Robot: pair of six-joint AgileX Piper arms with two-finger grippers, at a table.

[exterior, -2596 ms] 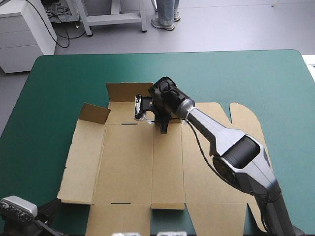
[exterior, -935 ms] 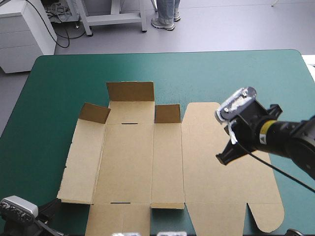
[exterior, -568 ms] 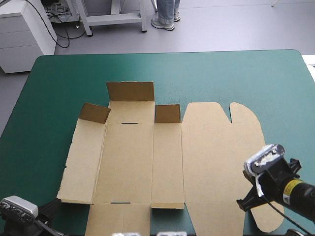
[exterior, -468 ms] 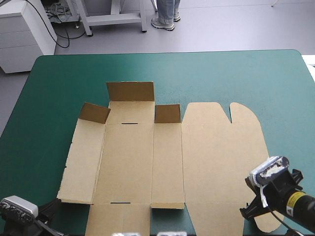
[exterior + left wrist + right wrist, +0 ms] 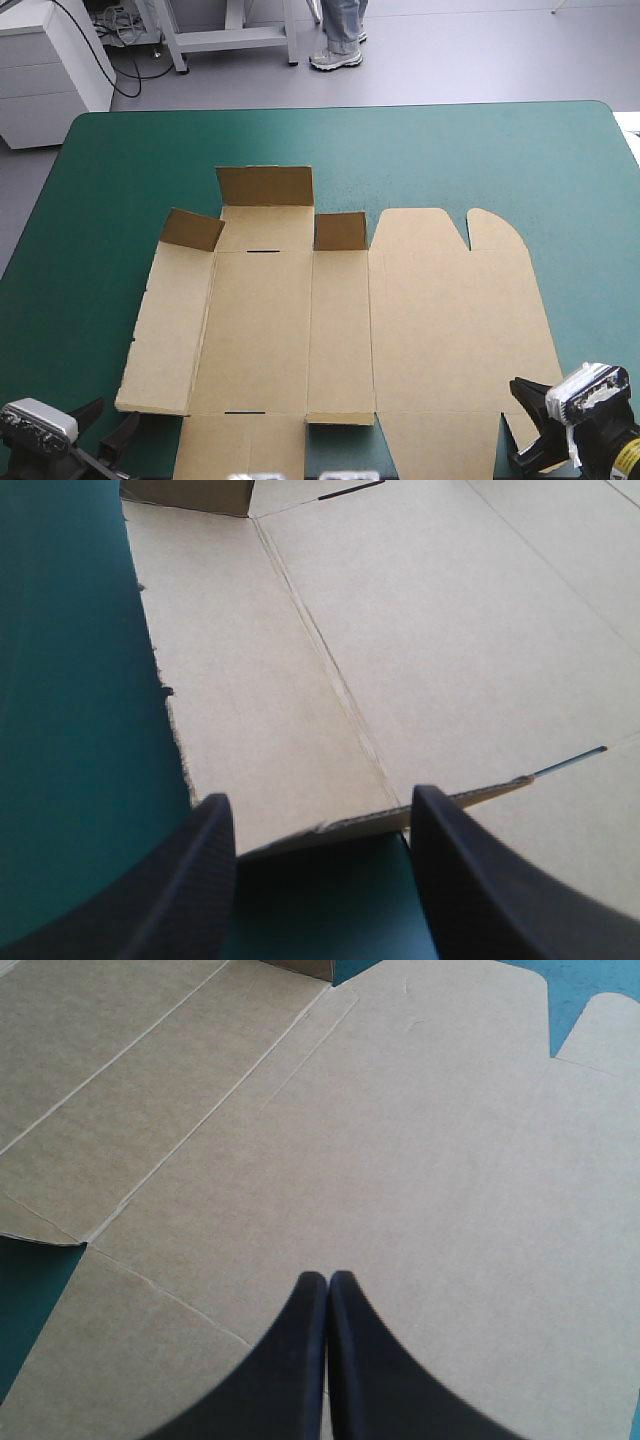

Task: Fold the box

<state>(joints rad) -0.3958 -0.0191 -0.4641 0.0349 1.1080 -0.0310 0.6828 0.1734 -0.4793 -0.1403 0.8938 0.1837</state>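
Observation:
The brown box (image 5: pixel 260 320) lies spread on the teal-green cover. Three far flaps stand up: a wide one (image 5: pixel 265 186), a left one (image 5: pixel 193 230) and a small one (image 5: pixel 341 231). Its broad right panel (image 5: pixel 450 300), with rounded tabs, lies flat. My left gripper (image 5: pixel 103 425) sits at the near left corner, open; in its wrist view the gripper (image 5: pixel 320 802) frames the near edge of the box's left panel (image 5: pixel 270 710), touching nothing. My right gripper (image 5: pixel 520 460) is low at the near right corner, shut and holding nothing; in its wrist view this gripper (image 5: pixel 328 1280) points over the flat right panel (image 5: pixel 430 1160).
The teal-green cover (image 5: pixel 450 150) shows beyond the box up to the table's far edge, and in strips along its left and right sides. A torn, ragged edge (image 5: pixel 165 690) runs down the box's left panel.
My right gripper drew back from the box's far middle flap, across the right panel, to the near right corner. The small flap now stands up. My left gripper's fingers have parted.

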